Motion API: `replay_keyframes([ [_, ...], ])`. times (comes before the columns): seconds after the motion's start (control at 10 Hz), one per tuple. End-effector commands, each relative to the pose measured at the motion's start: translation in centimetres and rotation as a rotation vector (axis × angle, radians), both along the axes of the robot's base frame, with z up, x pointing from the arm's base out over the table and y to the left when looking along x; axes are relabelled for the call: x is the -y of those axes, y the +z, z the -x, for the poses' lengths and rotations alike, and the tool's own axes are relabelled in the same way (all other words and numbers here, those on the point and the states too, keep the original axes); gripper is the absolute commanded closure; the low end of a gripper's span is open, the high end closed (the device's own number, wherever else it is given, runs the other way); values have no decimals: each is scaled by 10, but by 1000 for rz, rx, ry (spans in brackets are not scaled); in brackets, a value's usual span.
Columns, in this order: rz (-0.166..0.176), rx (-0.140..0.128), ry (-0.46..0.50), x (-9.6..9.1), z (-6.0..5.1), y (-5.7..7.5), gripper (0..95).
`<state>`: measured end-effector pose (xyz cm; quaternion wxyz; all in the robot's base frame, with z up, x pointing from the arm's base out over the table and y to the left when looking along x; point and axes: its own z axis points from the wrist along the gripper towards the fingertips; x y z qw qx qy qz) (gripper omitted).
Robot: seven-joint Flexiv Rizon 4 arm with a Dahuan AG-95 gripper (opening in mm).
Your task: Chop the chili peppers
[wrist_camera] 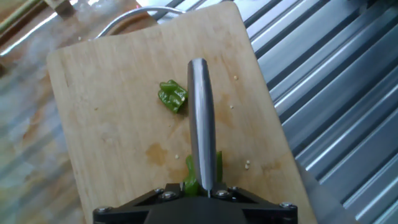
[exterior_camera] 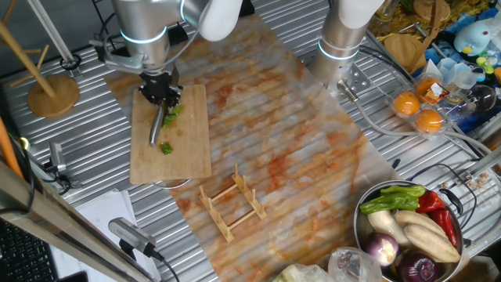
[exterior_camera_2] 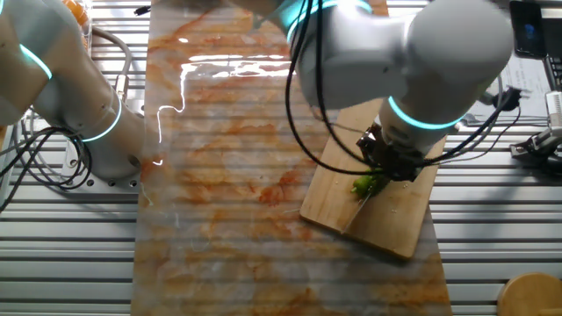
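In one fixed view the gripper [exterior_camera: 161, 94] sits in the upper left of the frame, over the top end of a bamboo cutting board [exterior_camera: 188, 149]. It pinches a knife [exterior_camera: 156, 128], whose grey metal handle runs down the board toward the lower left. The chili peppers [exterior_camera: 172, 113] show as bright green bits: one cluster right beside the handle just under the claw, and a separate small chunk lower on the board near the handle's end. A plate edge peeks out below the board. To the lower centre of the frame stands an empty wooden rack [exterior_camera: 232, 202], on the orange-stained mat [exterior_camera: 290, 133]. In the lower right corner a metal bowl [exterior_camera: 362, 227] holds mixed vegetables. A wooden stand [exterior_camera: 48, 86] sits at the far left.

In the other fixed view the gripper [exterior_camera_2: 392, 154] hangs at centre right over the cutting board [exterior_camera_2: 395, 219], with the green chili [exterior_camera_2: 364, 185] directly beneath it.

In the hand view the knife's handle runs up the middle of the frame with its butt end at the top. One crumpled chili chunk [wrist_camera: 173, 96] lies just left of the handle, apart from it; another green piece [wrist_camera: 191, 177] lies beneath the handle at the bottom, partly hidden by the claw's housing
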<state>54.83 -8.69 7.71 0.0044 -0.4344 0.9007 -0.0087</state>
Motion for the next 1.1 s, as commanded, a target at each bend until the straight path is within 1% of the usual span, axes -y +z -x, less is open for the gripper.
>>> replay_keyframes([
  [0.1,37,-25,9,4,6,3,760],
  [0.3,49,-35,21,12,11,2,760],
  [0.5,49,-34,33,20,15,0,760],
  [0.6,46,-27,34,22,16,-1,760],
  [0.8,25,-17,24,23,15,-3,760],
  [0.9,7,-13,26,24,12,-9,760],
  [1.0,5,-11,28,25,11,-12,760],
  [1.1,-2,-9,25,25,10,-14,950],
])
